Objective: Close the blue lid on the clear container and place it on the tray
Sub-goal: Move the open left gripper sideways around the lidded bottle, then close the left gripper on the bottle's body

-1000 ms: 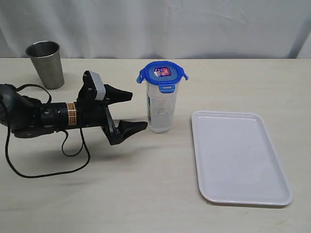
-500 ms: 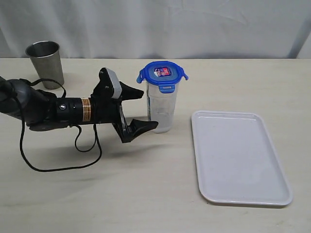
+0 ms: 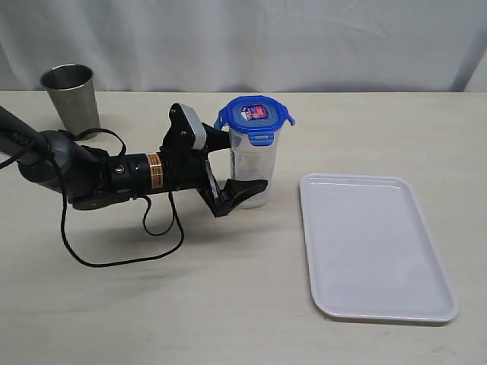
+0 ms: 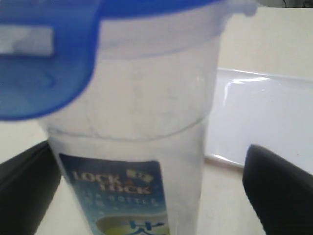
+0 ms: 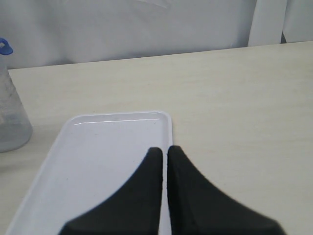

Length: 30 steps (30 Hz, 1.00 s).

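Left gripper point(image 3: 242, 163): lies low along the table point(image 3: 228, 304), jaws spread wide with one on either side of the clear container's lower body. It is not squeezing yet. This side approach probably keeps the top free for pressing.
Clear container point(image 3: 257, 156): stands upright on the table, near the tray's left edge but apart from it.
Blue lid point(image 3: 254, 112): sits on the container's mouth. The side flaps stick outward, so it is likely not fully snapped.
Right gripper point(image 5: 165, 151): jaws closed, holding nothing, held clear of the tray point(image 3: 373, 243).
Open room: the tray is bare and its low rim is the only edge to clear. The steel cup point(image 3: 72, 99) stands well apart.
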Available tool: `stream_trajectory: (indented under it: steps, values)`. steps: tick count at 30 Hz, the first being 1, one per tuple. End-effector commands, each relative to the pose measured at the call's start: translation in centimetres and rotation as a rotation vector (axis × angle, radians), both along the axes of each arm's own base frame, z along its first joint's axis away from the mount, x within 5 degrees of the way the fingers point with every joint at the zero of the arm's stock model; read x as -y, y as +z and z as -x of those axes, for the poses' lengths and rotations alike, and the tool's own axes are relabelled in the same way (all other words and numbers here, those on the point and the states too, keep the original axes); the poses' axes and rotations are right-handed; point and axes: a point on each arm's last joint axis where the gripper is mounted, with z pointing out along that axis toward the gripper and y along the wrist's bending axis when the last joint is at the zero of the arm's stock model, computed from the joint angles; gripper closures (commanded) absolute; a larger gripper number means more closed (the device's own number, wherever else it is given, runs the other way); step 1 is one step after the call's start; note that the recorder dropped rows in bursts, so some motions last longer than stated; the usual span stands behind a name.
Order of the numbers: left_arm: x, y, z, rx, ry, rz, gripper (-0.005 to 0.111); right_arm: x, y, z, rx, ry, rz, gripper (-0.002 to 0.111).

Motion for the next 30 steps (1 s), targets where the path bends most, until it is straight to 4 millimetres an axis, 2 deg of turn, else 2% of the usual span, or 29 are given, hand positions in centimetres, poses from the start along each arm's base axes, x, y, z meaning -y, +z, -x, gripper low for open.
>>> stream_trajectory:
  steps: [1,8,12,16,30]
  values:
    - [0.5,0.0,0.1,0.026,-0.012,0.024,0.004,0.0,-0.1,0.0,0.003,-0.002,-0.007,0.104]
    - [1.9,-0.2,0.4,0.085,0.018,0.001,0.004,0.0,-0.1,0.0,0.003,-0.002,-0.007,0.104]
    - [1.5,-0.6,-0.3,0.057,0.129,0.049,0.004,0.0,-0.1,0.0,0.003,-0.002,-0.007,0.104]
    - [1.4,-0.4,-0.5,0.066,0.157,0.076,0.004,0.0,-0.1,0.0,0.003,-0.002,-0.007,0.104]
    - [1.8,-0.1,0.1,0.099,0.074,0.099,0.004,0.0,-0.1,0.0,0.003,-0.002,-0.007,0.104]
